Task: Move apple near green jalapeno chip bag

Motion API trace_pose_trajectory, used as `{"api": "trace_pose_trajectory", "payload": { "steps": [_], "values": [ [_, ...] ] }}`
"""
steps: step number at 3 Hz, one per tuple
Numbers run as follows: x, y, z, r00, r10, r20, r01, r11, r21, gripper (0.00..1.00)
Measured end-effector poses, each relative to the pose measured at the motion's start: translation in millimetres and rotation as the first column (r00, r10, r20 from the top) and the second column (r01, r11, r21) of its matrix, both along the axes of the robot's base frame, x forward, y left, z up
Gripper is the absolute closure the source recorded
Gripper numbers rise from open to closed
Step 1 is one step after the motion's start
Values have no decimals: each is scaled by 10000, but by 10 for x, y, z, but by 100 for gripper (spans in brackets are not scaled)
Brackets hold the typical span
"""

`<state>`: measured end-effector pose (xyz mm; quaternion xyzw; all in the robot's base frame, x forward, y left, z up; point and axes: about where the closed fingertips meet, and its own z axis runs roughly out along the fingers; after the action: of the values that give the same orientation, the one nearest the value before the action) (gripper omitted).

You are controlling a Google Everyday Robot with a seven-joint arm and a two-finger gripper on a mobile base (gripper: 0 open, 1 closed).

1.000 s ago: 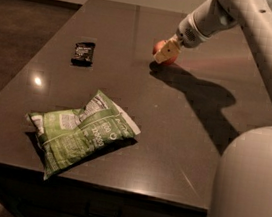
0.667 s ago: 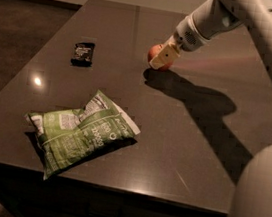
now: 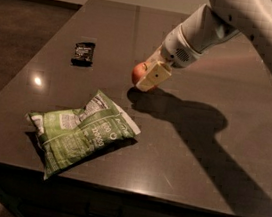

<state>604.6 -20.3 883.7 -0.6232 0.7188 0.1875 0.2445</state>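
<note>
My gripper (image 3: pixel 147 77) is shut on the apple (image 3: pixel 139 72), a small red fruit that shows at the left of the cream fingers (image 3: pixel 153 76). It holds the apple just above the dark table, right of and behind the green jalapeno chip bag (image 3: pixel 79 131). The bag is a crinkled light-green bag with white text, lying flat near the table's front left edge. A gap of bare tabletop lies between the apple and the bag's upper right corner. The white arm reaches in from the upper right.
A small black wrapper (image 3: pixel 83 53) lies on the table at the back left. The dark table (image 3: pixel 205 155) ends at a front edge below the bag and a left edge next to the floor. The arm's shadow falls right of the apple.
The gripper has carried the apple toward the front left, closer to the chip bag. The bag and the black wrapper have not moved.
</note>
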Motion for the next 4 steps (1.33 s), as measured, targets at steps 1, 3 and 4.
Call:
{"api": "trace_pose_trajectory", "payload": {
  "steps": [1, 3, 4],
  "values": [
    [-327, 200, -23, 9936, 1123, 68, -1123, 9937, 8, 100],
    [-674, 519, -186, 9523, 3029, 361, -3011, 9524, -479, 76],
    [-722, 562, -190, 9402, 3378, 438, -3356, 9407, -499, 53]
  ]
}}
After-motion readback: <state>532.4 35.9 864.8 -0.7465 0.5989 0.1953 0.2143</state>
